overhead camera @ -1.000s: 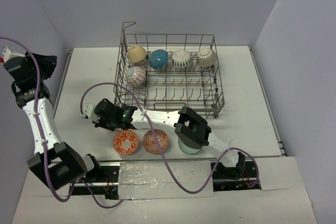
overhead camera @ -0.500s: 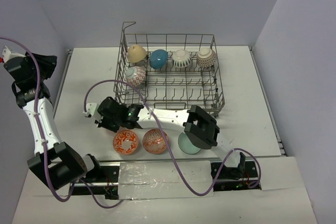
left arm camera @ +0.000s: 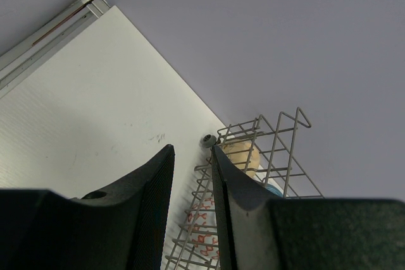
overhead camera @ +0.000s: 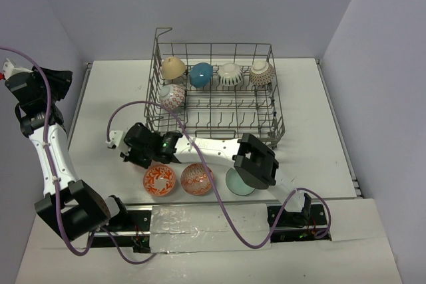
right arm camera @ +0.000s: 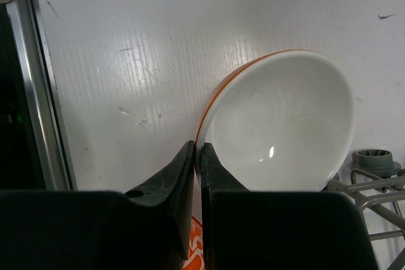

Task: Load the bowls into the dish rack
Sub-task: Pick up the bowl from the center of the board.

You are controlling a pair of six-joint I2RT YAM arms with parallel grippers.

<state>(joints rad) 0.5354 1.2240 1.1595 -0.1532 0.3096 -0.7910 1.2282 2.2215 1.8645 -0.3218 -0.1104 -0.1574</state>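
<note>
My right gripper [right arm camera: 197, 150] is shut on the rim of a plain orange bowl [right arm camera: 285, 124] with a white inside, held over the table left of the dish rack [overhead camera: 216, 121]. In the top view that gripper [overhead camera: 130, 147] hides the held bowl. The rack holds a tan bowl [overhead camera: 174, 67], a teal-blue bowl [overhead camera: 201, 74], a white striped bowl [overhead camera: 231, 74], a patterned bowl [overhead camera: 261, 72] and a red-patterned bowl [overhead camera: 172, 96]. Two orange-red patterned bowls [overhead camera: 160, 179] [overhead camera: 198, 179] and a pale green bowl [overhead camera: 236, 182] sit on the table. My left gripper [left arm camera: 191, 156] is open and empty, raised at far left [overhead camera: 61, 79].
The right arm's elbow [overhead camera: 256, 161] hangs over part of the pale green bowl. A rack wheel [right arm camera: 374, 159] is close to the held bowl. A metal rail [overhead camera: 80, 101] runs along the table's left edge. A purple cable [overhead camera: 183, 134] loops across the rack's front.
My right arm has shifted a little to the right with the orange bowl in its grip, and the elbow has uncovered more of the pale green bowl. The left arm has not moved.
</note>
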